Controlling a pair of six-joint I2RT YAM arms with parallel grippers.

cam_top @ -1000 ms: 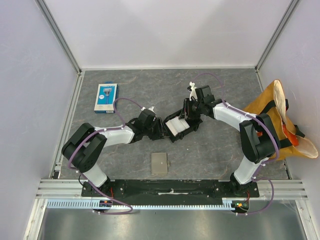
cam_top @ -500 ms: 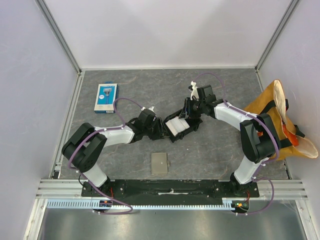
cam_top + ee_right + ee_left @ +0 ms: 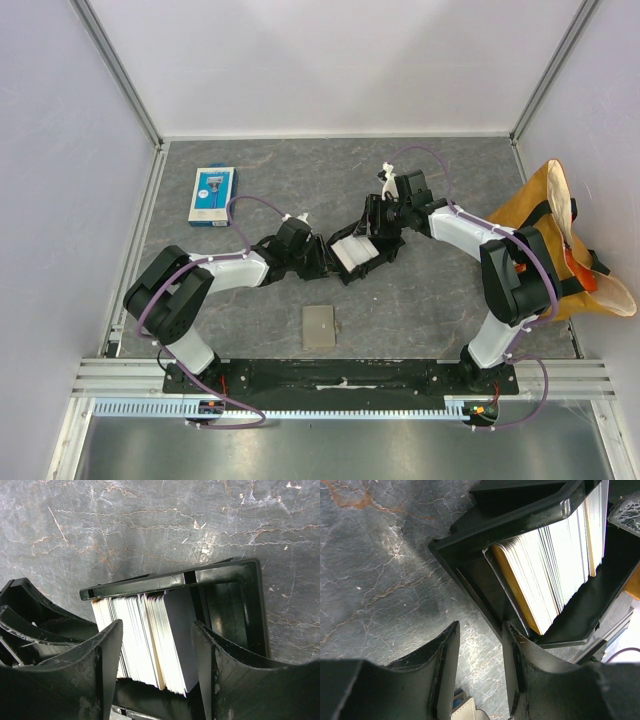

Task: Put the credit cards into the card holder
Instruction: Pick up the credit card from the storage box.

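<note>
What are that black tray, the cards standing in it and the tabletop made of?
The black tray looks like moulded hard plastic with a semi-gloss finish: light glints along its rim. The cards seem to be thin plastic, mostly white and matte, though they could be laminated paper. The tabletop looks like veined grey marble, perhaps only a printed sheet.

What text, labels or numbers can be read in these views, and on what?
No text is legible in any view.
Blue-and-white retail pack: carries printing, too small to read.
Credit cards in the black tray: only edges and one blank face show, no text.
Card holder: no text can be made out.
Orange bag: no text visible.
</note>
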